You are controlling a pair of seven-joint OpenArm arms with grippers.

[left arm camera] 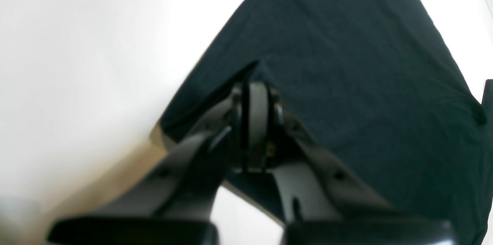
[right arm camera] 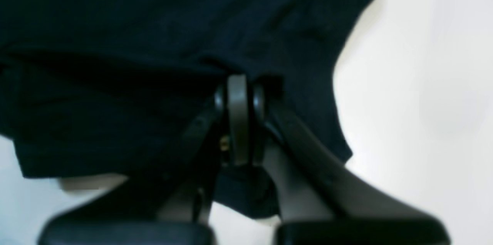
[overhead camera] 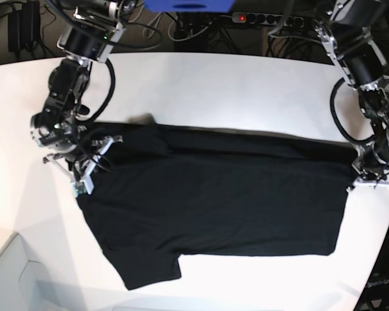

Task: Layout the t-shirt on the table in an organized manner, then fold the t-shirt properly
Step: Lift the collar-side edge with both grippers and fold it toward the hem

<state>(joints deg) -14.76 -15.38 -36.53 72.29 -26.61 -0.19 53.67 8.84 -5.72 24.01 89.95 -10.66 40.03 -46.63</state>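
Note:
The black t-shirt point(overhead camera: 214, 201) lies spread out wide on the white table point(overhead camera: 214, 84), plain side up, one short sleeve reaching toward the front edge. My right gripper point(overhead camera: 102, 146) is at the shirt's left end, shut on a fold of the cloth. In the right wrist view its fingertips point(right arm camera: 237, 83) are pinched together in the dark t-shirt point(right arm camera: 154, 25). My left gripper point(overhead camera: 356, 172) is at the shirt's right end, shut on the edge. The left wrist view shows that gripper point(left arm camera: 257, 83) clamped on a raised corner of the t-shirt point(left arm camera: 346, 64).
A blue thing shows at the top of the base view. The table's curved front edge point(overhead camera: 6, 259) drops off at the lower left. Bare white tabletop point(left arm camera: 77, 64) lies beside the left gripper and beside the right gripper point(right arm camera: 423, 83).

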